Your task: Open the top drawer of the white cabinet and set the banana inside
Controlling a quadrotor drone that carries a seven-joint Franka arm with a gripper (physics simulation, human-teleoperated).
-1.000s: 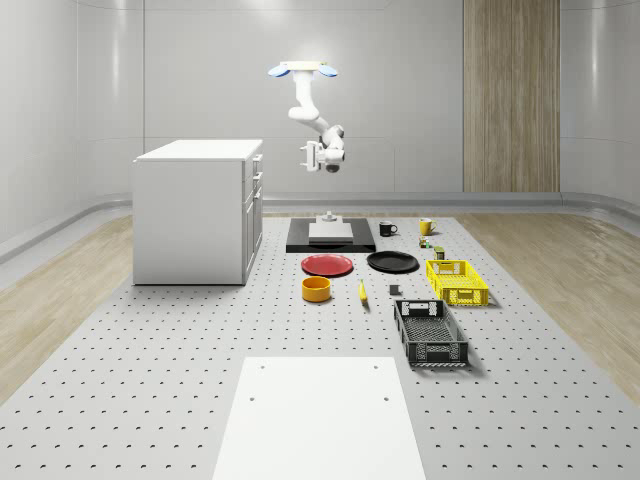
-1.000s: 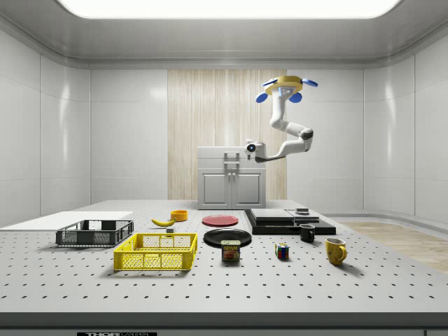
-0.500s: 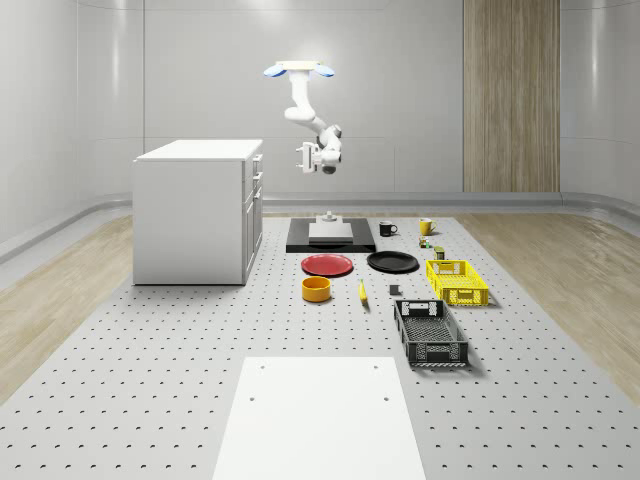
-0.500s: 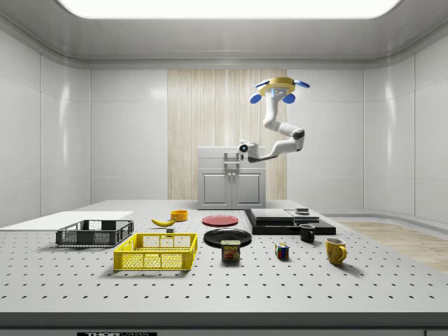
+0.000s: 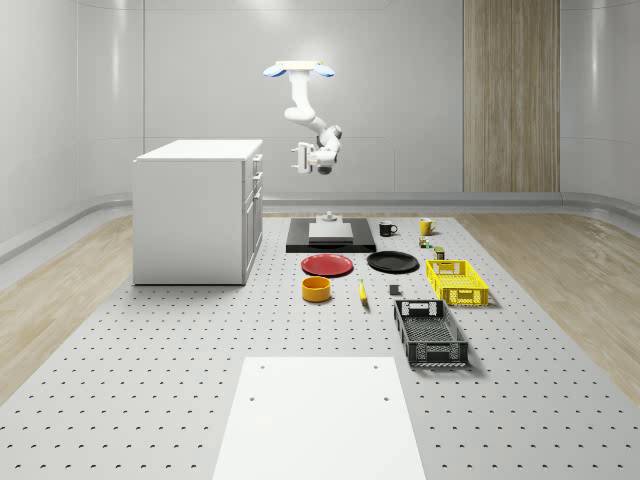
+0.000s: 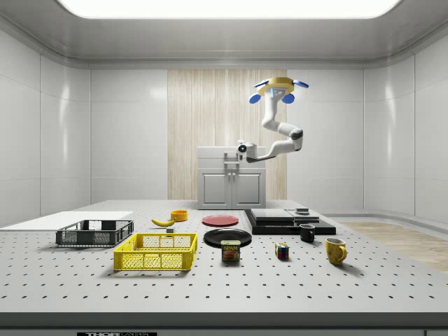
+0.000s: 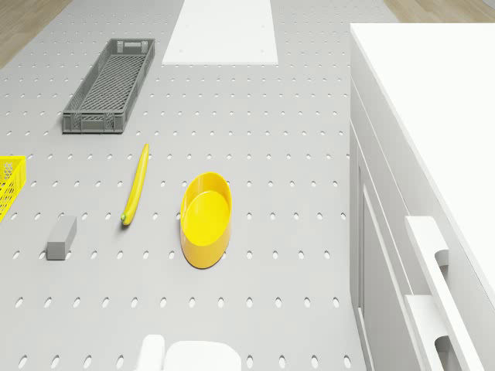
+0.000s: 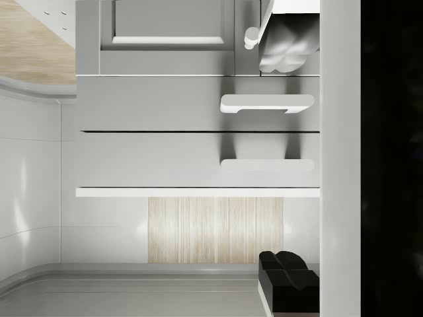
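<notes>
In the whole-scene view, the drone hovered in the air beside the white cabinet, on its drawer side and higher than its top. The arm hung down and bent toward the cabinet, the gripper level with the top drawer but apart from it. How wide the gripper stood could not be told. The banana lay on the table, well away from the cabinet, just beyond an orange bowl.

In the side view, the drone hovered above the cabinet, and the gripper hung in front of its upper drawers. The banana lay well in front of the cabinet, beside the bowl.

In the drone view, the banana lay further from the cabinet than the bowl.

In the wrist view, 2 closed drawer fronts of the cabinet faced the camera, each with a white handle.
</notes>
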